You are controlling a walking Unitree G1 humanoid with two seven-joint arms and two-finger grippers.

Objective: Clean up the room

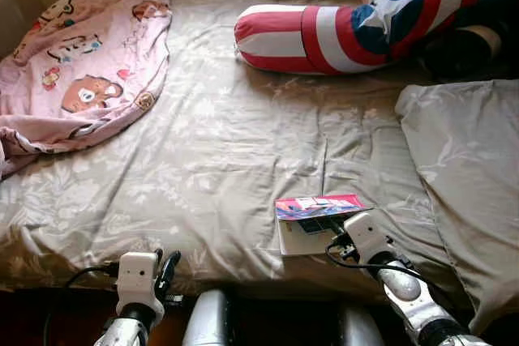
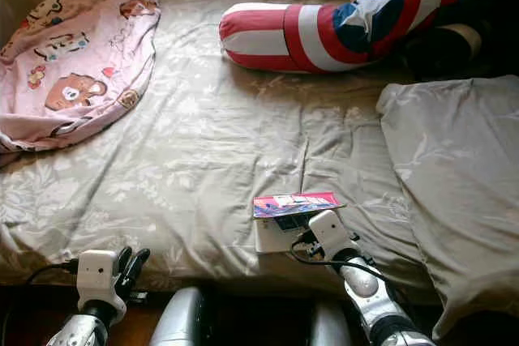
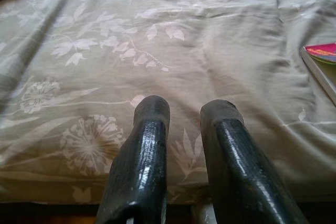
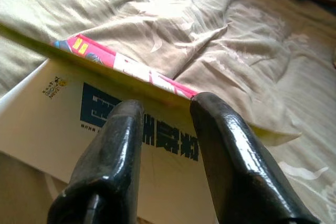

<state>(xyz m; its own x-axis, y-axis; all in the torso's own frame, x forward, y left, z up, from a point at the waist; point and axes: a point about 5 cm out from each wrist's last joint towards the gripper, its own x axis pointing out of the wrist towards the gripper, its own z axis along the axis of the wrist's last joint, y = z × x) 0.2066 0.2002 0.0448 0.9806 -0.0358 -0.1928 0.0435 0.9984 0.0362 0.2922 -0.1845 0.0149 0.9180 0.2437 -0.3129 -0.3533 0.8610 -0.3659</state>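
So the right gripper (image 1: 331,231) is stretched out over the near edge of the bed (image 1: 219,143), its silver arm running up from the near right corner, and its two black fingers (image 4: 118,145) sit apart over the books without clamping anything; I can't tell whether they actually touch the page. The left gripper (image 1: 166,269) is parked low at the near left edge of the mattress, fingers a little apart and holding nothing, just pointing across the sheet. The books are near the middle-right of the bed's near edge: a white book (image 4: 63,124) lying flat with dark blue block lettering that I can't read and a small yellow-and-black mark near one corner, and a pink book (image 1: 318,205) with a bright, busy cover right at its far side, either resting on it or lifted open from it, can't tell which. Its print is too small to make out. The bed wears a crumpled olive-grey sheet with a pale leaf and flower pattern. Far left there's a pink blanket (image 1: 81,62) with cartoon bears, far right a long bolster pillow (image 1: 357,26) in red and white stripes with a blue patch and a white star, and on the right a grey pillow (image 1: 470,168) in the same leafy fabric.
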